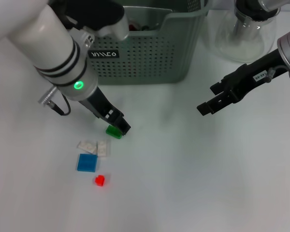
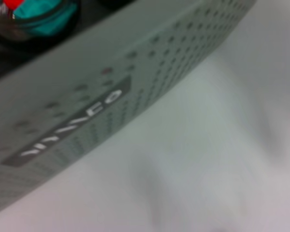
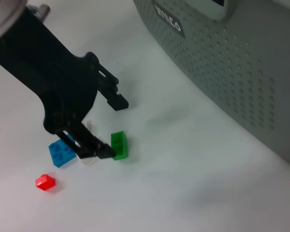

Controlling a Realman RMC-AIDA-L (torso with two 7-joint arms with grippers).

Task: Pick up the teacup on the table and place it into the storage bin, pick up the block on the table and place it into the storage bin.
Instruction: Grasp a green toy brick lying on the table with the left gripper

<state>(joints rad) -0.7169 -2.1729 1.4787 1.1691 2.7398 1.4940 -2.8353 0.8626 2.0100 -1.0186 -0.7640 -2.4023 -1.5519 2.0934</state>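
Note:
A green block (image 1: 113, 131) lies on the white table in front of the grey-green storage bin (image 1: 150, 53). My left gripper (image 1: 122, 126) is down at the table beside it. In the right wrist view the left gripper (image 3: 112, 128) is open, and the green block (image 3: 119, 145) touches the tip of one finger (image 3: 104, 153). My right gripper (image 1: 208, 99) hovers open and holds nothing over the table's right side. No teacup shows on the table. Inside the storage bin (image 2: 135, 87) sits a dark round rim (image 2: 38, 17) with teal and red in it, which I cannot identify.
Left of the green block lie two white pieces (image 1: 87, 145), a blue block (image 1: 87, 162) and a small red block (image 1: 99, 181). A clear glass teapot (image 1: 241, 34) stands at the back right, beside the bin.

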